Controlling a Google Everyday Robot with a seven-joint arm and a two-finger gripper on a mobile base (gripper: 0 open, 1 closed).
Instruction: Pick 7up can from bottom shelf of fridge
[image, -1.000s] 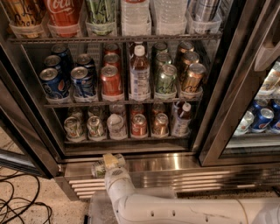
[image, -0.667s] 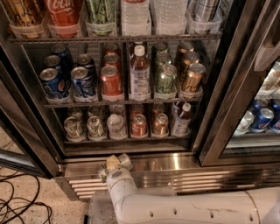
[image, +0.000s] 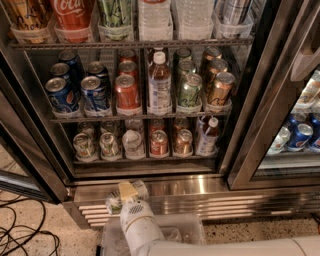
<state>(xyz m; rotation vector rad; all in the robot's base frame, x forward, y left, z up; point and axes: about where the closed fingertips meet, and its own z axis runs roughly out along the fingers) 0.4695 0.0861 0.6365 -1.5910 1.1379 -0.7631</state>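
The 7up can (image: 114, 204) lies tilted in the end effector (image: 127, 192), which is clamped around its middle. It hangs low, just before the ribbed grille (image: 215, 206) at the foot of the fridge (image: 250, 150). Just above, the bottom shelf (image: 145, 161) carries a row of cans and a small bottle (image: 207, 137).

Load carried by the bottom shelf (image: 145, 161) of the fridge (image: 210, 186).
Front row, left to right: two pale cans (image: 84, 146), a whitish can (image: 133, 143), a red can (image: 159, 143), a copper can (image: 183, 142), a small bottle (image: 207, 136); gripper (image: 126, 196) below, before the base grille (image: 210, 206).
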